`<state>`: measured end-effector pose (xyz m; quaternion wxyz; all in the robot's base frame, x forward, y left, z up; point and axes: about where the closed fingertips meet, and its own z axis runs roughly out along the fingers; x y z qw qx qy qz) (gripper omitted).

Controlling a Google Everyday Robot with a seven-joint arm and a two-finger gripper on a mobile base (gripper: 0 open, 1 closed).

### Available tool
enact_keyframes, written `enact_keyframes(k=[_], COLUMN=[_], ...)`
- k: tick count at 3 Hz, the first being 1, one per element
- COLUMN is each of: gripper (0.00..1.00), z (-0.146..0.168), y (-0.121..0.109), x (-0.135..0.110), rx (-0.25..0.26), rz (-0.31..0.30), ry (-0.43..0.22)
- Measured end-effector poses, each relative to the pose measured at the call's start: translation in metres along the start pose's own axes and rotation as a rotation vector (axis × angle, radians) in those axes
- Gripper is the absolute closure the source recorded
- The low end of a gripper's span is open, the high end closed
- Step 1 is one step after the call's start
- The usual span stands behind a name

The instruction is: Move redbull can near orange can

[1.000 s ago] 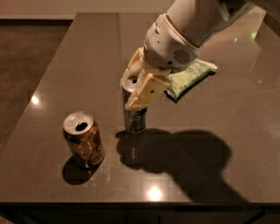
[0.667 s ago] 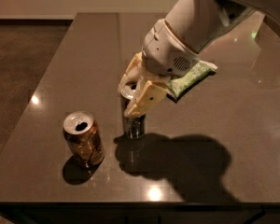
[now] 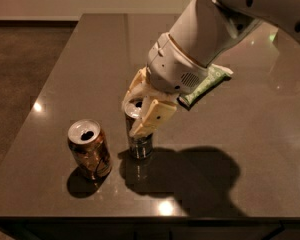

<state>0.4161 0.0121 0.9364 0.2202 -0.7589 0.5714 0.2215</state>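
Observation:
The redbull can [image 3: 139, 143], slim and silver-blue, stands upright on the dark table [image 3: 65, 74], just right of the orange can [image 3: 90, 149]. The orange can is stout, orange-brown, with a silver top and a dark hole. A small gap separates the two cans. My gripper [image 3: 134, 115] reaches down from the upper right and is opening around the redbull can's upper part. Its cream fingers [image 3: 152, 116] flank the rim and hide part of the can's top.
A green snack bag [image 3: 206, 84] lies on the table behind my arm, partly hidden by it. The table's front edge [image 3: 140, 218] runs close below the cans. The left edge borders a brown floor [image 3: 20, 59].
My gripper has moved the redbull can slightly down and to the left, closer to the orange can. The orange can has not moved.

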Motion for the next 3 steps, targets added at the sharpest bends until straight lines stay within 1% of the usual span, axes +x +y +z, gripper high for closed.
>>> enact_keyframes(k=[1, 2, 3], gripper=[0.18, 0.00, 0.00], z=[0.0066, 0.0115, 0.0115], y=[0.0040, 0.0055, 0.0055], x=[-0.0002, 0.0002, 0.0001], rx=[-0.026, -0.044, -0.044], rz=[-0.002, -0.001, -0.001], ry=[0.001, 0.000, 0.000])
